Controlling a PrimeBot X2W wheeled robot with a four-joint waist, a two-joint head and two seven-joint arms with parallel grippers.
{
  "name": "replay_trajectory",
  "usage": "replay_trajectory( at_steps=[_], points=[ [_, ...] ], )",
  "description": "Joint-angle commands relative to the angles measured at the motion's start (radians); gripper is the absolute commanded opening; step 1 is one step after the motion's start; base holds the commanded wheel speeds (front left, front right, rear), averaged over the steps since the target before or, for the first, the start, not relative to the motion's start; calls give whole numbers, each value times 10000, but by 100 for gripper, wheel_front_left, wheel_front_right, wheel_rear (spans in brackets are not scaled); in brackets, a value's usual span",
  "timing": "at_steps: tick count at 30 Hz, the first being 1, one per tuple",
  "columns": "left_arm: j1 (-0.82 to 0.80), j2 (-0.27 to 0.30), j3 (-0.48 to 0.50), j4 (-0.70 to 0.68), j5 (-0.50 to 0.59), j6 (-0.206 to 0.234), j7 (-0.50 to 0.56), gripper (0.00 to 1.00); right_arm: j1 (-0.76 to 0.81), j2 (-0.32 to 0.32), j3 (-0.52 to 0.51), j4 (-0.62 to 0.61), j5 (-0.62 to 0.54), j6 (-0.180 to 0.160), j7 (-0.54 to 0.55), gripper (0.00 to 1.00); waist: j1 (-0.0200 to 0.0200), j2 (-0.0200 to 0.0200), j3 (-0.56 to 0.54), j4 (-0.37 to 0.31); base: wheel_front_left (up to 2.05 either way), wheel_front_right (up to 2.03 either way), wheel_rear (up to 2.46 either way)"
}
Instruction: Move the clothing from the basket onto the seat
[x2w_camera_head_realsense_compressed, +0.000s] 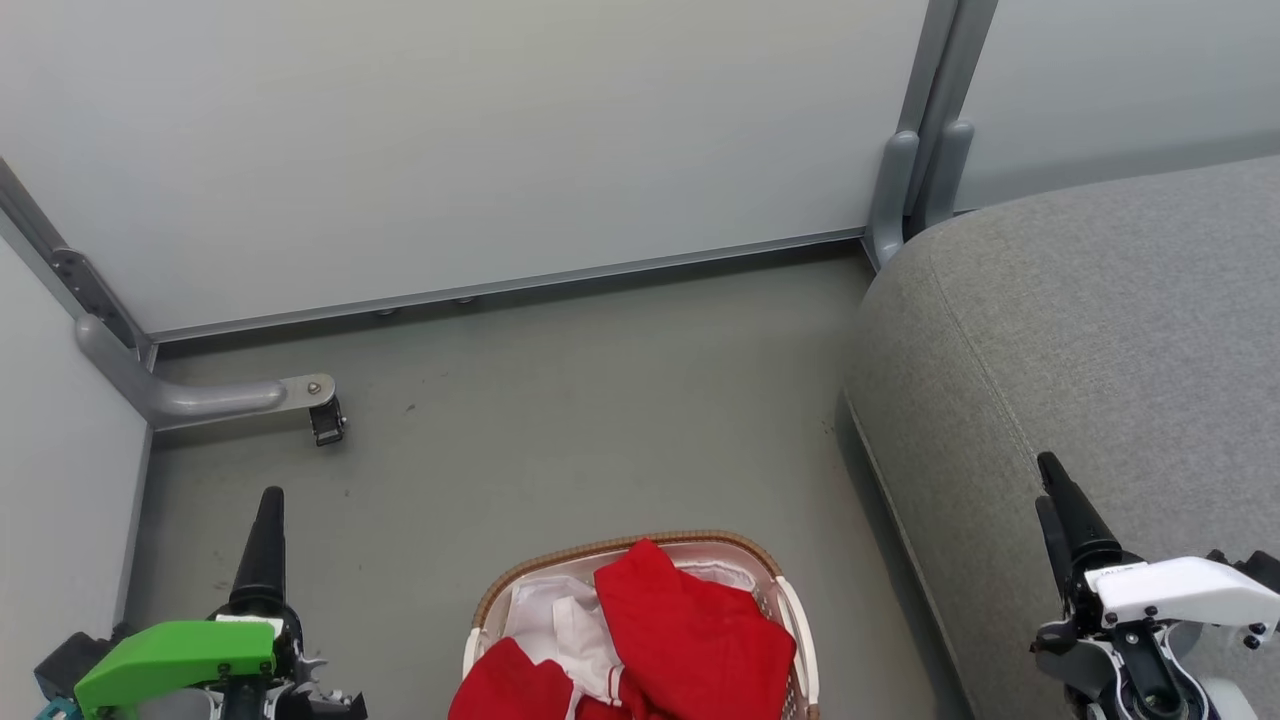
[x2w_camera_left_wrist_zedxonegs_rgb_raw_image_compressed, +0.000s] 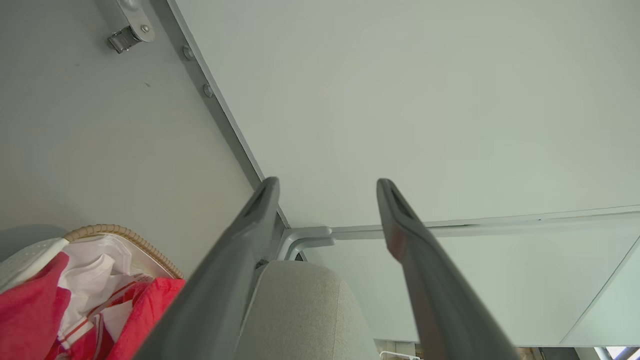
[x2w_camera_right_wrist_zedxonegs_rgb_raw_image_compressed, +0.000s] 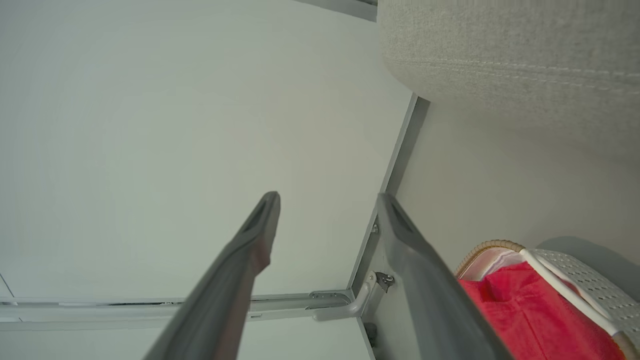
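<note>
Red clothing (x2w_camera_head_realsense_compressed: 690, 630) with striped edging lies heaped in the cream basket (x2w_camera_head_realsense_compressed: 640, 542), which stands on the floor at the bottom centre of the head view. The grey seat (x2w_camera_head_realsense_compressed: 1080, 330) fills the right side, its rounded edge beside the basket. My left gripper (x2w_camera_head_realsense_compressed: 271, 495) hovers left of the basket, and my right gripper (x2w_camera_head_realsense_compressed: 1043, 478) is over the seat's near edge. In the wrist views, the left gripper (x2w_camera_left_wrist_zedxonegs_rgb_raw_image_compressed: 327, 184) and right gripper (x2w_camera_right_wrist_zedxonegs_rgb_raw_image_compressed: 327, 197) both stand open and hold nothing. Clothing (x2w_camera_left_wrist_zedxonegs_rgb_raw_image_compressed: 30, 305), basket rim (x2w_camera_left_wrist_zedxonegs_rgb_raw_image_compressed: 125, 235) and seat (x2w_camera_left_wrist_zedxonegs_rgb_raw_image_compressed: 300, 310) show in the left wrist view. The right wrist view shows clothing (x2w_camera_right_wrist_zedxonegs_rgb_raw_image_compressed: 525, 315), basket (x2w_camera_right_wrist_zedxonegs_rgb_raw_image_compressed: 585, 280) and seat (x2w_camera_right_wrist_zedxonegs_rgb_raw_image_compressed: 525, 60).
White clothing lies in the basket beside the red fabric. Pale wall panels close off the back and left. A grey metal bracket with a latch (x2w_camera_head_realsense_compressed: 210, 398) juts out at floor level on the left. A grey post (x2w_camera_head_realsense_compressed: 920, 170) stands behind the seat. Grey floor (x2w_camera_head_realsense_compressed: 600, 400) stretches beyond the basket.
</note>
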Motion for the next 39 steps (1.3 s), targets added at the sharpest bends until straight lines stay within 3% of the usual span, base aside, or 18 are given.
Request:
replay_trajectory(
  at_steps=[1,22,39],
  points=[
    [-302,118,-14,-114,483,-17,-109,100,-338,-159,56,-149,-396,3,-124,100,0,0,4,3,0,0,0],
    [-479,384,-531,46,5081,50,-940,100,-836,-345,591,0,-4533,4,-957,100,0,0,97,27,0,0,0],
    [-7,469,-922,226,7562,192,-1493,100,-495,-562,978,233,-7112,4,-1512,100,0,0,55,37,0,0,0]
  ],
)
